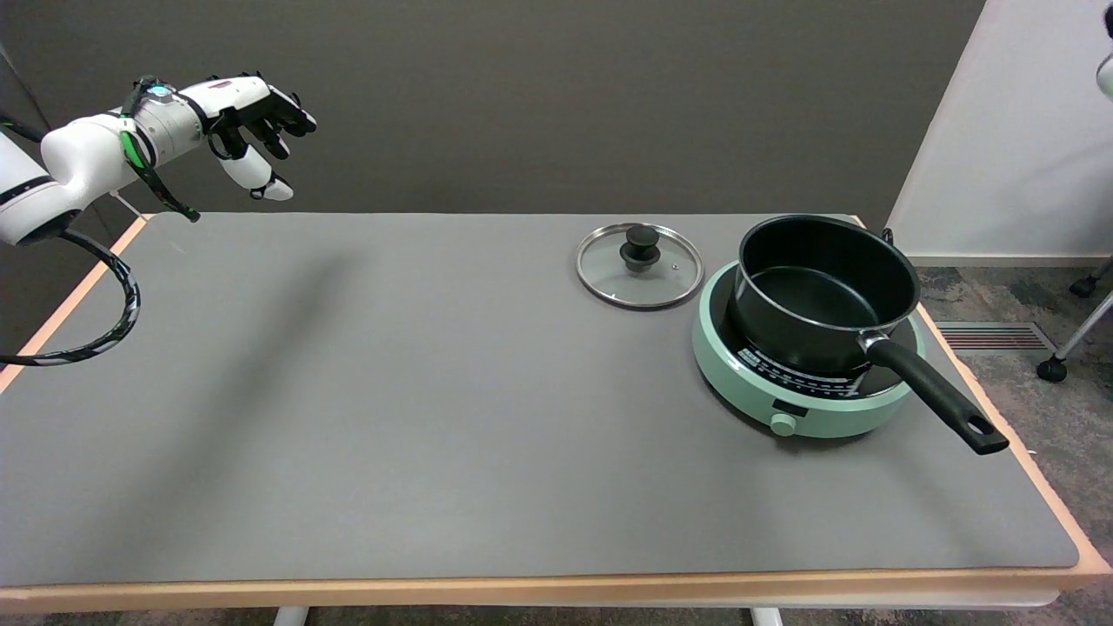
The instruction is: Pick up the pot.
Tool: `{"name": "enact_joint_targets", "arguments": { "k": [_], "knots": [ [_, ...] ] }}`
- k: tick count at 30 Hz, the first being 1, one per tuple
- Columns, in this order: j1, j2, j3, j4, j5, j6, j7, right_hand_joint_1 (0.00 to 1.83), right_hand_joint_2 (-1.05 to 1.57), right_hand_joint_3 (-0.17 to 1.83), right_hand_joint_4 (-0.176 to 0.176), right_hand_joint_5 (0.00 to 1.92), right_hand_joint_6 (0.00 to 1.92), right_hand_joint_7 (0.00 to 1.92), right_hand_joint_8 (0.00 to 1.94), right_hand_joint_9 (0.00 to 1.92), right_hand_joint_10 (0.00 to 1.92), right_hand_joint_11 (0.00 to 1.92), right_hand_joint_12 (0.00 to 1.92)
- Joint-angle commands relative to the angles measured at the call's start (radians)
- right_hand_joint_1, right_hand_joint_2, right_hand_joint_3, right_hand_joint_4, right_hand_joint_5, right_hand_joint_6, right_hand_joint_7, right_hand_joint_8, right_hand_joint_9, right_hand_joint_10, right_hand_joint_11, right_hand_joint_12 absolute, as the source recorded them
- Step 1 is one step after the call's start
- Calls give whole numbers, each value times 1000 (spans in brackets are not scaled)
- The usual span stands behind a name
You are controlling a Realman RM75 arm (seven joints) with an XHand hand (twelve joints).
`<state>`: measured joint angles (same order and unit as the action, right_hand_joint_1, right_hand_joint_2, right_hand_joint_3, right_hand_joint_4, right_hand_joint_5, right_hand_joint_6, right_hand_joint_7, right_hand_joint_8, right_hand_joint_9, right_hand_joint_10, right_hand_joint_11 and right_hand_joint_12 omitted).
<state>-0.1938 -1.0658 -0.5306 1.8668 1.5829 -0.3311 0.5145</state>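
Idle left white arm raised at upper left, its black-and-white hand (252, 122) in air, fingers loosely curled; working right hand barely in view at the upper right edge

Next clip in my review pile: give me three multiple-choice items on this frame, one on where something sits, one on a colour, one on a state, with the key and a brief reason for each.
1. Where does the pot stand?
A. on the round cooker
B. on the bare mat
C. on the glass lid

2. What colour is the cooker body?
A. red
B. pale green
C. yellow

3. What is the state of the pot?
A. covered by its lid
B. tipped on its side
C. uncovered and upright, nothing visible inside

Key:
1 A, the pot rests on the cooker's black top, its handle jutting toward the table's near right edge.
2 B, the rim and knob are pale green.
3 C, the glass lid lies flat on the grey mat to the cooker's left, and the pot's dark inside shows nothing in it.
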Motion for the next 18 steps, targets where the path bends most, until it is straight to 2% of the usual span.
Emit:
{"name": "enact_joint_targets", "arguments": {
  "k": [1, 4, 6, 9, 12, 18],
  "knots": [
    [37, -284, 44, 13, 558, -86, -1022, 1143, -242, 610, -176, 0, 0, 0, 0, 0, 0, 0, 0],
    [52, -298, -15, 12, 653, -81, -1173, 1168, -257, 708, -176, 1, 1, 1, 1, 1, 1, 1, 1],
    [50, -307, -38, 1, 801, -74, -1252, 1181, -270, 743, -176, 13, 13, 13, 13, 13, 13, 13, 13],
    [31, -345, -34, 2, 940, -64, -1282, 1175, -257, 765, -176, 28, 28, 28, 28, 28, 28, 28, 28],
    [18, -372, 1, 5, 1009, -75, -1298, 1156, -215, 792, -176, 28, 28, 28, 28, 28, 28, 28, 28],
    [-22, -405, 73, 5, 1016, -123, -1300, 1084, -147, 849, -176, 53, 53, 53, 53, 53, 53, 53, 53]
  ]
}}
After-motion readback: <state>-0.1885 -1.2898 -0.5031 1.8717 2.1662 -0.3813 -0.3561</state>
